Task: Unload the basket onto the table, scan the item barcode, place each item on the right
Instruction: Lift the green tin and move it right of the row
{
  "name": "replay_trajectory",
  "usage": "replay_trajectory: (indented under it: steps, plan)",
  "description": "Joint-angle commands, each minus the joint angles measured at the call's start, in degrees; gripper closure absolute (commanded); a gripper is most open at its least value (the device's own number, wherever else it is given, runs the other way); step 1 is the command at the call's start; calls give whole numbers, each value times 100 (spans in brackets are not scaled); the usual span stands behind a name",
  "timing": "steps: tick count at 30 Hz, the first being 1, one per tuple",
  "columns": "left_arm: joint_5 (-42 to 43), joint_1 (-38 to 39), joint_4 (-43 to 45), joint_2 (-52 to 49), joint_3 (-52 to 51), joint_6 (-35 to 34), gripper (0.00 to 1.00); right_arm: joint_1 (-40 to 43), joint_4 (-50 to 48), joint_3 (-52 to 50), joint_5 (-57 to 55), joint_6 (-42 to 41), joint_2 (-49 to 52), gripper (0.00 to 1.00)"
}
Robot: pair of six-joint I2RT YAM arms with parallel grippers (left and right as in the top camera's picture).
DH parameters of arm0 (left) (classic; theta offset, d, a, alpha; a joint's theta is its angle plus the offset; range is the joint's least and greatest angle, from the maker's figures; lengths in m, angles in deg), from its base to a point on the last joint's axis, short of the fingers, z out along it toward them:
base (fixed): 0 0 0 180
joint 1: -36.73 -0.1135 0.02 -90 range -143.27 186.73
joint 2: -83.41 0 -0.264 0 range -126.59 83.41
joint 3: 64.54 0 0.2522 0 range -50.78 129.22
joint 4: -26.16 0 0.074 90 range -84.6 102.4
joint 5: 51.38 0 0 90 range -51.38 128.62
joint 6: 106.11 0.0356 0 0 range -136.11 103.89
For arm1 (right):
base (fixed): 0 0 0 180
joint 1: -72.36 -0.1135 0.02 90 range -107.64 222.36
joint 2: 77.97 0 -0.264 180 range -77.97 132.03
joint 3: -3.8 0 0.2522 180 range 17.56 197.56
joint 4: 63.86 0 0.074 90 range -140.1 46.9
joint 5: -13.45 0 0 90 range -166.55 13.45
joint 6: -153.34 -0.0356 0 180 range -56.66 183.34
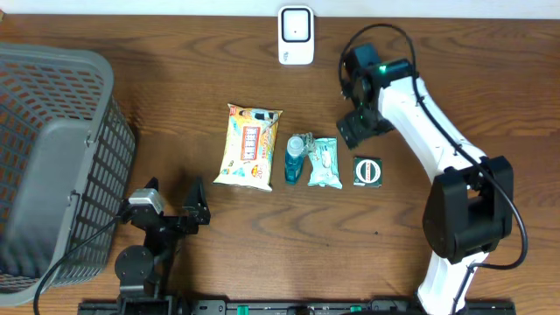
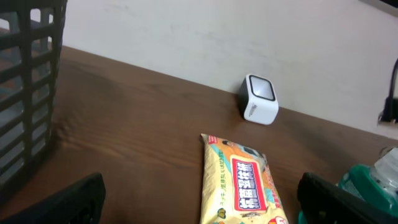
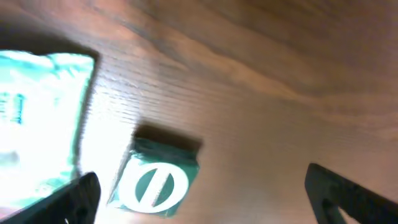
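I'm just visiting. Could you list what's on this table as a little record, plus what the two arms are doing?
scanner: white, at the far edge of the table
items in a row: yellow packet, blue bottle, teal pouch, green box
basket: grey, beside the left gripper
left gripper: open, empty, facing the yellow packet
right gripper: open, empty, near the green box

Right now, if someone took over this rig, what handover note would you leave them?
Left tool: open, empty, beside the basket.
Right tool: open, empty, near the green box.
Items: yellow pack, bottle, teal pouch and green box lie in a row on the table, the scanner at the far edge.
Done: nothing picked up.
Left: grasp an item, show its barcode to the scanner.
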Motion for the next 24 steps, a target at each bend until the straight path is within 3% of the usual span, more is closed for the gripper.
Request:
replay_trajectory:
  steps: [1, 5, 6, 8, 9, 10, 19, 24]
  plan:
    - [72, -17, -188, 37, -92, -11, 2, 70, 468, 127, 343, -2636, 4, 6]
    - [72, -17, -188, 37, -92, -11, 2, 61, 1163, -81, 734, -4874, 11, 22]
    - [72, -17, -188, 37, -92, -11, 2, 42, 1152, -162, 848, -5058, 11, 31]
    - [72, -17, -188, 37, -92, -11, 2, -11, 1012, -306, 1106, -5128, 11, 60]
    - [72, -17, -188, 37, -92, -11, 2, -44, 901, -382, 1233, -5084, 11, 70]
    - [72, -17, -188, 37, -92, -11, 2, -81, 765, -466, 1314, -5040, 11, 74]
    - [72, -17, -188, 37, -92, -11, 2, -258, -885, -1803, 1838, -5023, 13, 81]
    - [72, -17, -188, 37, -92, -11, 2, -256, -1226, -2380, 1943, -4970, 13, 81]
